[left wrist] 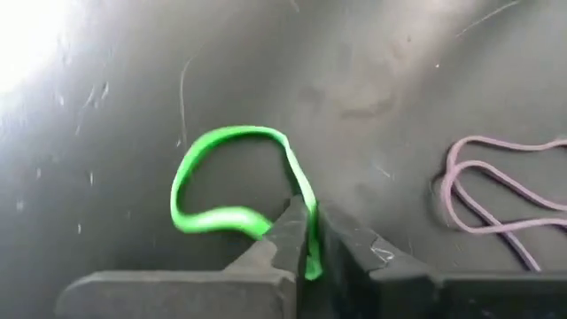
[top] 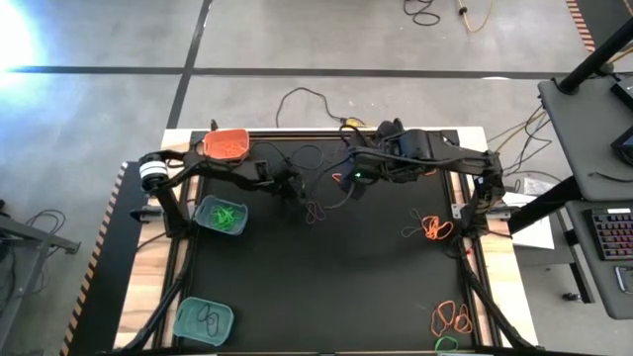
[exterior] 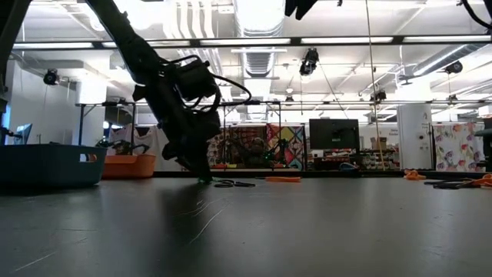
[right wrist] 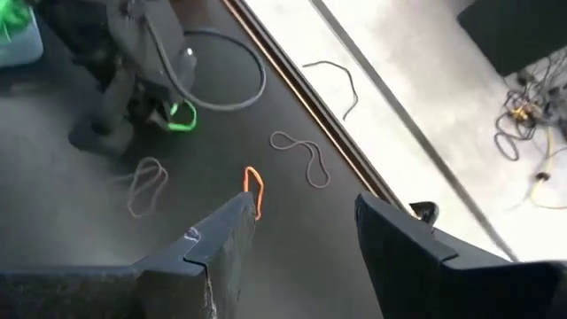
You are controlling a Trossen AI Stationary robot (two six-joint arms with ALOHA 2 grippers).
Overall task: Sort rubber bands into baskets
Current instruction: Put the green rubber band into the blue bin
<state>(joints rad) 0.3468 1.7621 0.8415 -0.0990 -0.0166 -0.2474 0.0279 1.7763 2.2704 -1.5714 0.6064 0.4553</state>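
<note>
My left gripper (top: 295,190) is down on the black mat near its far middle, shut on a bright green rubber band (left wrist: 221,177); the right wrist view shows it too (right wrist: 182,117). My right gripper (right wrist: 306,248) hangs open high over the mat's far middle, touching nothing. An orange band (right wrist: 254,190) lies on the mat below it. The orange basket (top: 227,145) sits at the far left. A teal basket (top: 221,215) holding green bands is beside the left arm. Another teal basket (top: 204,321), at the near left, holds a black band. My left gripper pinches one strand of the green band's loop (left wrist: 301,190) between its two fingertips. The fingers slant down onto the mat from the table's left side. The rest of the loop lies slack and flat on the mat beyond the fingers.
A pale purple band (left wrist: 496,195) lies just right of the left gripper. Orange bands lie in clusters at the mat's right (top: 430,229) and near right corner (top: 450,316). A dark cable (right wrist: 221,75) loops on the mat's far side. Bare mat fills the middle and near part.
</note>
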